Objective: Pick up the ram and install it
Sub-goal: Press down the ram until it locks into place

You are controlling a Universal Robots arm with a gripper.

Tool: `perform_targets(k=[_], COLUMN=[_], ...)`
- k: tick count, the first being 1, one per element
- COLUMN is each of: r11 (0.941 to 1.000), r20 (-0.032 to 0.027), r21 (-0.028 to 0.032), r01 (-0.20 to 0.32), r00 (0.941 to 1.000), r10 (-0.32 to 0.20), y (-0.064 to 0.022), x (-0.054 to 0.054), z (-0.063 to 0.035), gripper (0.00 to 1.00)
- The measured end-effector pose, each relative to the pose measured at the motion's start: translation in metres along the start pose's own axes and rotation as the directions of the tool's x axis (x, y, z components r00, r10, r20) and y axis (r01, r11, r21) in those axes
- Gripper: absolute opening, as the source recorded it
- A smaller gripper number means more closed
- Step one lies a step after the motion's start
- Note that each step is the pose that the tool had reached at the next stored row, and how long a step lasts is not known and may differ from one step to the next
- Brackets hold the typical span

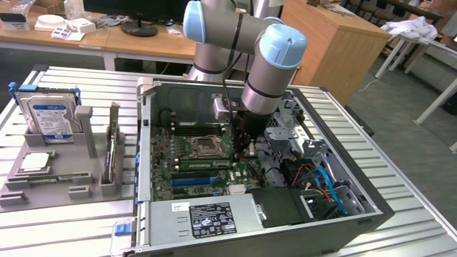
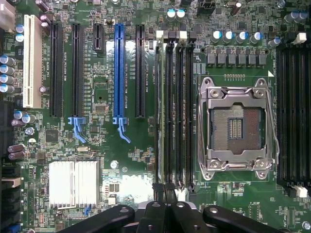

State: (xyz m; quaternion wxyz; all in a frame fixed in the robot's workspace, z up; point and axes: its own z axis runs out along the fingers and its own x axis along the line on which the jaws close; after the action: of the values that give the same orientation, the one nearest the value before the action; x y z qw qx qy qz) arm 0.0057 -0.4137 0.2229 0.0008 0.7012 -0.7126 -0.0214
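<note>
gripper (image 2: pixel 165 213) fingers together, over the memory slots (image 2: pixel 174 111) beside the cpu socket (image 2: pixel 236 127), pressing the ram (image 2: pixel 157 116); best kept square and pushed evenly.

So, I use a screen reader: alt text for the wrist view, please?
Shut gripper hovers over a green motherboard, in line with long black memory slots. An empty silver processor socket sits beside them.

A hard drive (image 1: pixel 51 116) stands upright in a grey holder rack (image 1: pixel 82 160), beside the open computer case (image 1: pixel 357 214).
</note>
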Motion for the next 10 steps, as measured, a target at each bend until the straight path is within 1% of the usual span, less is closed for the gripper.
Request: perform_targets(k=[2,10], r11=[1.0,1.0], r20=[-0.0009,-0.001], r21=[-0.0001,-0.0001], r01=[0.0,0.0], r00=[1.0,1.0], r10=[0.0,0.0], y=[0.0001,0.0006], x=[0.0,0.0], z=[-0.003,-0.0188], gripper=[0.11,0.11])
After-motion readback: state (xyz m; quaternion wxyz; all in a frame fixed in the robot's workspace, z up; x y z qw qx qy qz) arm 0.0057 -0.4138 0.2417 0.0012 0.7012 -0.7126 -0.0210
